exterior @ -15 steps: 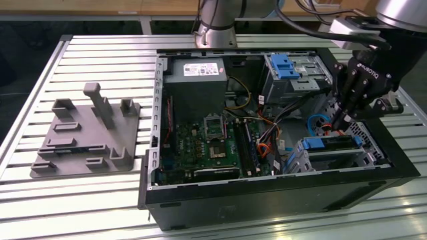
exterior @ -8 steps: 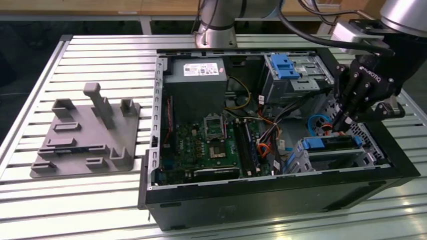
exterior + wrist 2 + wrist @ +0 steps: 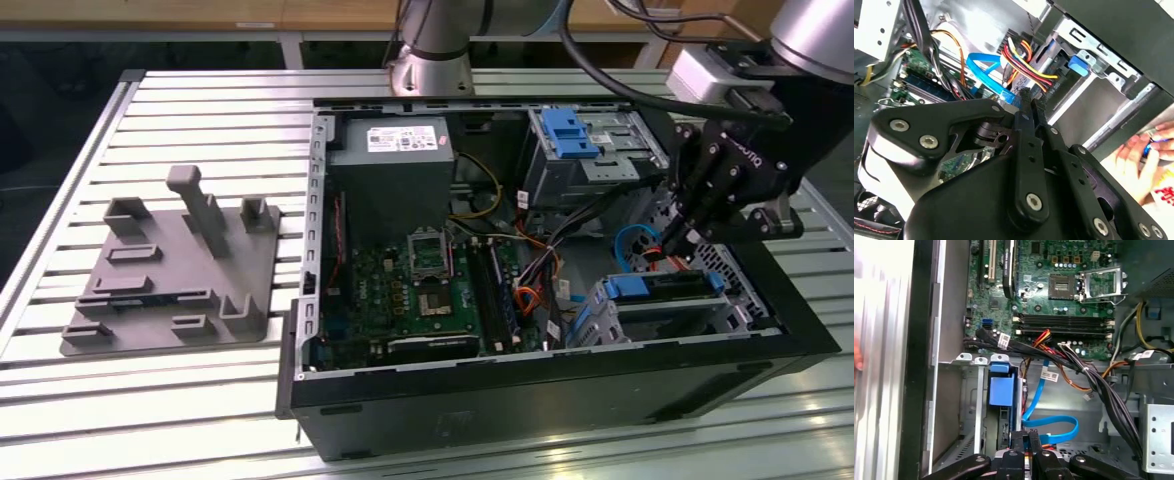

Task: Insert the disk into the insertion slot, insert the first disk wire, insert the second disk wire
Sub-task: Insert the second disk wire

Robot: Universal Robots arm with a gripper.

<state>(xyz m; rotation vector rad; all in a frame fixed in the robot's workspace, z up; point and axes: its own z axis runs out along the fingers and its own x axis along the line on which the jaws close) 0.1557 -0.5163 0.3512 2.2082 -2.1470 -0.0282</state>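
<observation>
Now hovering over disk (image 3: 663,288) standing on edge in insertion slot (image 3: 727,318), gripper (image 3: 677,243) fingers nearly closed, grasp unclear.

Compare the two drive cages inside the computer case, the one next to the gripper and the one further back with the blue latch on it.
The insertion slot by the gripper has the disk seated in it, its blue carrier showing, with a blue cable looping towards it. The rear cage carries only a blue latch piece on top, and black cables run up to it. The rear cage sits beside the power supply; the insertion slot sits at the near corner. Both are bare sheet metal.
</observation>
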